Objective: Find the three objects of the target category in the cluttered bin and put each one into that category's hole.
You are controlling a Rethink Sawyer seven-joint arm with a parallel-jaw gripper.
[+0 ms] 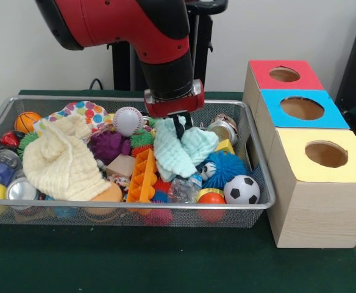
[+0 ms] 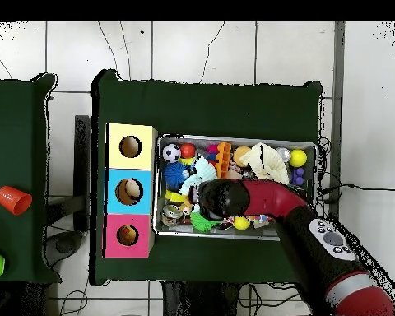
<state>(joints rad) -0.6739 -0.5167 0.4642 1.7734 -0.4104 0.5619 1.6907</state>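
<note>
the jaws (image 1: 179, 124) are clenched on a pale mint cloth (image 1: 177, 151), pinched at its top near the middle of the wire bin (image 1: 260, 183). the red and black arm (image 1: 160, 43) is held vertically above it. three holed boxes (image 1: 300, 146) are set right of the bin on the green surface (image 1: 166, 262).

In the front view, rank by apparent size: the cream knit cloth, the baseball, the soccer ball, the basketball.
1. Cream knit cloth, clearly largest.
2. Baseball and soccer ball look alike; the soccer ball sits nearer the camera, so no ranking.
3. Basketball, partly hidden.
</note>
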